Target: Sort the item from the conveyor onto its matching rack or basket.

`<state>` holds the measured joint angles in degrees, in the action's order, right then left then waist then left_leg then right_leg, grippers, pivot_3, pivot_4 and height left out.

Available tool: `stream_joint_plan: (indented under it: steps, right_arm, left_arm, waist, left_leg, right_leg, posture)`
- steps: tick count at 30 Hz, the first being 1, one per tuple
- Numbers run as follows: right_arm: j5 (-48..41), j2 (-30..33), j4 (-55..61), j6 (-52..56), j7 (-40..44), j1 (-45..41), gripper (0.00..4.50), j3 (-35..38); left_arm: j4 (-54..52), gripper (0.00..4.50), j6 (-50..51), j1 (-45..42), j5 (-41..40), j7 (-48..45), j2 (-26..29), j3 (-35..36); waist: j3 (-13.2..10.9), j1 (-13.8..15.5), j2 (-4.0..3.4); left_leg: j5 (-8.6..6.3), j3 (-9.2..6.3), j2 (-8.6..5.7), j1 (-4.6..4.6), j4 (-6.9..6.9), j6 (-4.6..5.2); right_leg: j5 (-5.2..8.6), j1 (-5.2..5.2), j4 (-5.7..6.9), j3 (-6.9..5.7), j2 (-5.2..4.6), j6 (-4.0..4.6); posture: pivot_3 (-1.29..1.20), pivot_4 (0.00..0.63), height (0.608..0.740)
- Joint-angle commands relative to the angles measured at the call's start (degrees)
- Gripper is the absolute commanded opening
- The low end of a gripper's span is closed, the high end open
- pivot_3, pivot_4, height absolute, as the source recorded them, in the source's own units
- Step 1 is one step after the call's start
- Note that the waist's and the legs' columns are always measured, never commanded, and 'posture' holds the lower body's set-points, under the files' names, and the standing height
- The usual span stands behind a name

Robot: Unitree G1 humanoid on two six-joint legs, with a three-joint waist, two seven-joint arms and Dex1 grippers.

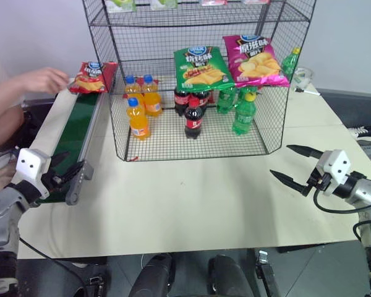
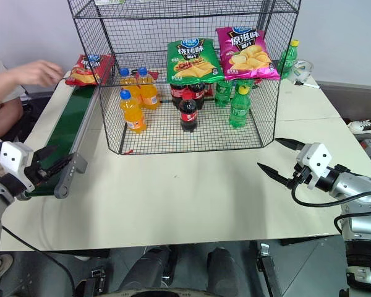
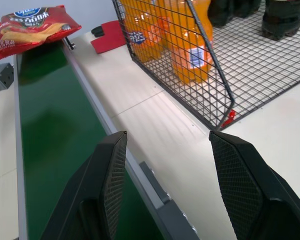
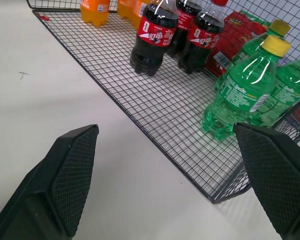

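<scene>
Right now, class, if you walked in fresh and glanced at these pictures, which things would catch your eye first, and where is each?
The tall black wire rack stands mid-table, with orange, cola and green bottles on its floor and a green chip bag beside a magenta chip bag on the tier above. At the far end of the dark-green conveyor, a person's hand reaches beside the red chip bag.

Glossy red bag [image 3: 32,27], black wire rack [image 1: 198,93].
</scene>
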<state>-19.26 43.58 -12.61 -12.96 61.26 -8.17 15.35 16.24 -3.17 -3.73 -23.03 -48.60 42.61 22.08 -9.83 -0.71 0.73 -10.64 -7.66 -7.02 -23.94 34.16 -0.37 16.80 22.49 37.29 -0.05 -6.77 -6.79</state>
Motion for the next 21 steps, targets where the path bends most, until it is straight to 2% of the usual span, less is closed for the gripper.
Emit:
stream_joint_plan:
  steps: [1, 21]
  right_arm:
    - [-1.06, -0.46, 3.69, 0.78, -0.55, -1.21, 4.5, -0.65]
    - [-0.98, -2.98, 3.99, 2.17, -0.33, -5.04, 4.5, -4.29]
  left_arm:
    - [-3.2, 2.72, -1.97, 1.78, -0.73, -0.63, 0.24, 2.51]
    - [-3.61, 2.72, -10.25, 6.36, 3.26, 3.19, 0.0, 4.7]
  waist:
    - [0.0, -0.02, 0.0]
    - [0.0, 0.09, 0.0]
  left_leg:
    - [0.0, 0.0, 0.0, 0.0, 0.0, 0.0]
    - [0.0, 0.0, 0.0, -0.01, 0.0, 0.0]
  right_leg:
    - [0.0, 0.0, 0.0, 0.0, 0.0, 0.01]
    - [0.02, 0.0, -0.03, 0.0, -0.01, 0.05]
  posture:
    - [0.0, 0.15, 0.74]
    - [0.0, 0.15, 0.74]
